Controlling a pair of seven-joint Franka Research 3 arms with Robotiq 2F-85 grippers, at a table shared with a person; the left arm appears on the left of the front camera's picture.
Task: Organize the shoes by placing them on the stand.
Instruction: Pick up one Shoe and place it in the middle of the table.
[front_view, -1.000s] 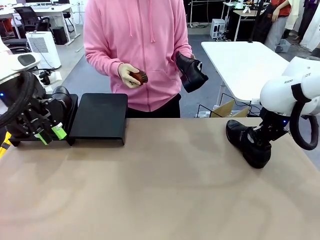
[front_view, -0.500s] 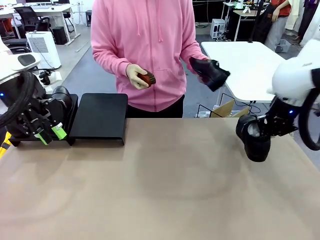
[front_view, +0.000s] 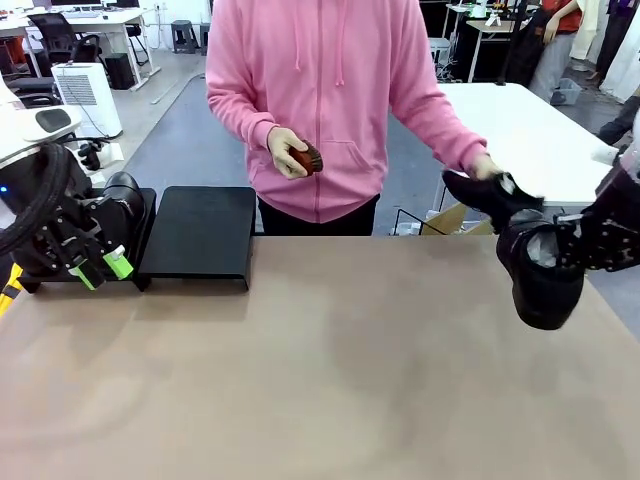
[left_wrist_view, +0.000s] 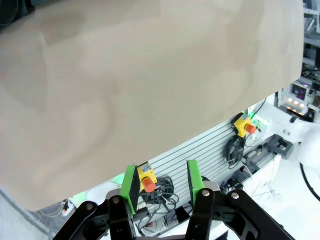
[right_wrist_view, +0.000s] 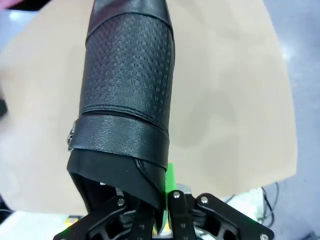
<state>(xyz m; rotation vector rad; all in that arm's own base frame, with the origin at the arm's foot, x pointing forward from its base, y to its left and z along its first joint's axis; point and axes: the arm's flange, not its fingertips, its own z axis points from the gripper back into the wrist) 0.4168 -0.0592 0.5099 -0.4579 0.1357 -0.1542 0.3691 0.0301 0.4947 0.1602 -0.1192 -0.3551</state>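
My right gripper (front_view: 582, 248) is shut on the heel rim of a glossy black shoe (front_view: 543, 272) and holds it in the air over the table's right edge, toe down. In the right wrist view the same shoe (right_wrist_view: 125, 85) stretches away from my shut right gripper (right_wrist_view: 164, 194). The person holds a second shoe (front_view: 487, 196) just beside it in one hand. A third shoe (front_view: 124, 196) rests on the far-left part of the black stand (front_view: 200, 235). My left gripper (front_view: 100, 268) hangs open in front of that shoe, its pads (left_wrist_view: 131, 186) apart with nothing between them.
The person in a pink hoodie stands at the far side, with a small brown object (front_view: 304, 158) in the other hand. The tan table (front_view: 320, 380) is bare in the middle. A white table (front_view: 520, 130) stands behind on the right.
My right gripper has lifted its shoe off the table and swung it rightward, toe now down. The person has moved the other shoe down and right, close to mine. The left arm is still.
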